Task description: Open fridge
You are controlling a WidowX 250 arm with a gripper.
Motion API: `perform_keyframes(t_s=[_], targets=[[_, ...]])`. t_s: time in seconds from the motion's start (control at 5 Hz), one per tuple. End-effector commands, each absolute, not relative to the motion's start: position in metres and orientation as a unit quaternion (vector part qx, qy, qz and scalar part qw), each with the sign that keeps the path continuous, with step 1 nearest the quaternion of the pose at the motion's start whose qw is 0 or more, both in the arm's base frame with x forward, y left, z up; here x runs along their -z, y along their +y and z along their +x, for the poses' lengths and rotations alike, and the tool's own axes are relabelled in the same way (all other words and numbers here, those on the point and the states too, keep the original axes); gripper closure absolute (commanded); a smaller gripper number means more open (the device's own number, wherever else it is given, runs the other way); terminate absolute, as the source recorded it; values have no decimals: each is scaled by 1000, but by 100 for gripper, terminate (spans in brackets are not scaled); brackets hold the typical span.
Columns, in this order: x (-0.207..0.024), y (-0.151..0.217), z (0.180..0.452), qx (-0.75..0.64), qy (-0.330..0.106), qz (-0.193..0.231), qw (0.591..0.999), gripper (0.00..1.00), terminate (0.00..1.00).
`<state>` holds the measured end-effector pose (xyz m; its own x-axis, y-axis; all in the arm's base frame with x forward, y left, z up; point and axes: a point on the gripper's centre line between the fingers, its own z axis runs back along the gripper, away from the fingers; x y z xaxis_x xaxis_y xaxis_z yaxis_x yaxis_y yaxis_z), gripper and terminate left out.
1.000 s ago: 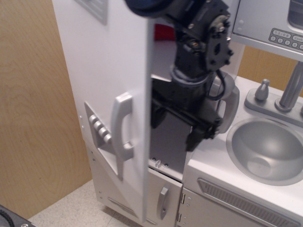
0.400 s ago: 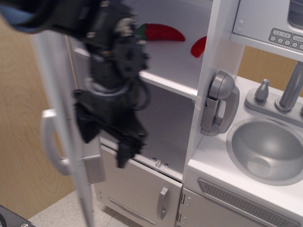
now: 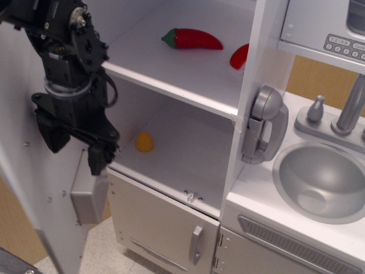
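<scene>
The fridge stands wide open. Its large door [image 3: 28, 188] has swung far to the left and shows its white inner face, with a grey box [image 3: 88, 200] on it. The handle and dispenser panel are hidden on the far side. The white shelves [image 3: 171, 74] inside are in full view. My black gripper [image 3: 74, 149] hangs in front of the door's inner face, at the left edge of the fridge opening. Its fingers are spread apart and hold nothing.
A red chili pepper [image 3: 194, 39] and another red piece [image 3: 239, 56] lie on the upper shelf, a yellow piece [image 3: 145, 141] on the lower one. Below is a smaller door with a short handle [image 3: 195, 244]. A toy phone [image 3: 262, 123], sink [image 3: 322, 180], faucet [image 3: 351, 105] and microwave [image 3: 325, 28] are at right.
The fridge door has swung from partly open to wide open on the left. My gripper moved left with it, from the middle of the opening to the door's inner side.
</scene>
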<state>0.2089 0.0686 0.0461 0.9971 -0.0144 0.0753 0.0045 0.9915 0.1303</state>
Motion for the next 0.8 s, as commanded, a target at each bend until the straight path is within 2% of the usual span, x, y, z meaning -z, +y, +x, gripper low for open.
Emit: perform_keyframes(t_s=[0.0, 0.2, 0.6], targets=[[-57, 114, 284, -13, -115, 96, 989, 0, 0], [-64, 124, 313, -8, -138, 87, 987, 0, 0], [-64, 124, 313, -8, -138, 87, 987, 0, 0]])
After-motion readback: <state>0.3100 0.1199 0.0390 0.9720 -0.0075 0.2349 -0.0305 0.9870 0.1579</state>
